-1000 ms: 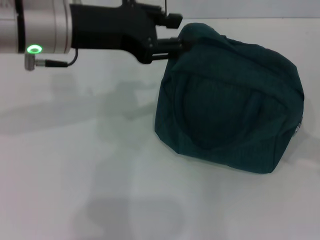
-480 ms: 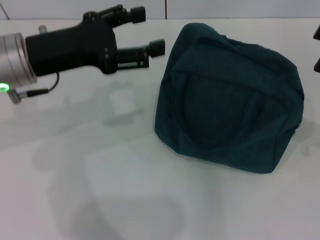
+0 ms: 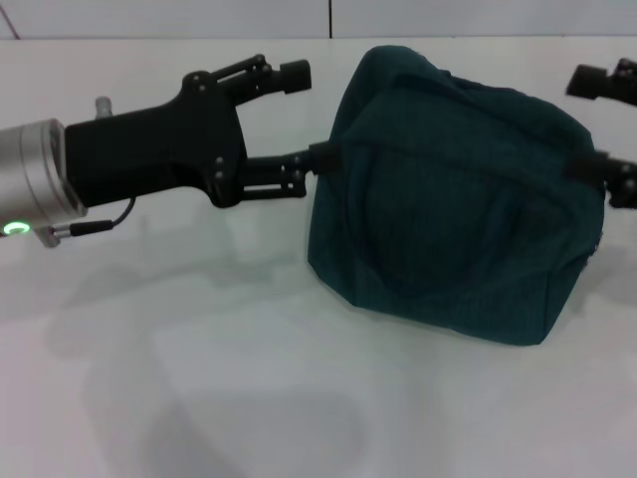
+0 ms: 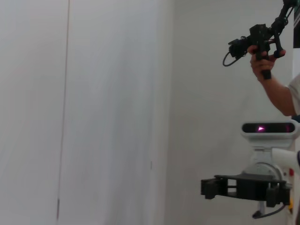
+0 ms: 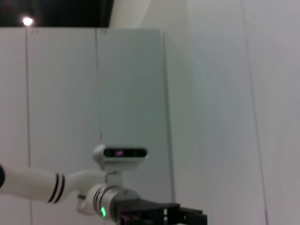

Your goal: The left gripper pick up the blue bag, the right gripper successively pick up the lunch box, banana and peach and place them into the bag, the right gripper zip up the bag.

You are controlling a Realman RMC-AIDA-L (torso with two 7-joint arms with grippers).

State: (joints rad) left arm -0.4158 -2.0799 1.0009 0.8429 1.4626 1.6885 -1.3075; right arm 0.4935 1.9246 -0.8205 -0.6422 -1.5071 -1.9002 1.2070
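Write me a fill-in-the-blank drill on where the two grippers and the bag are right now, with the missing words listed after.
1. The blue bag rests on the white ____.
2. The left gripper has its fingers ____, one tip at the bag's left edge.
3. The right gripper reaches the bag from the robot's ____ side.
4. The lunch box, banana and peach are ____ in the head view.

Missing words: table; open; right; not visible

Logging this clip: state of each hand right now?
Left hand: open, lower finger at the blue bag.
Right hand: open, at the bag's far side.
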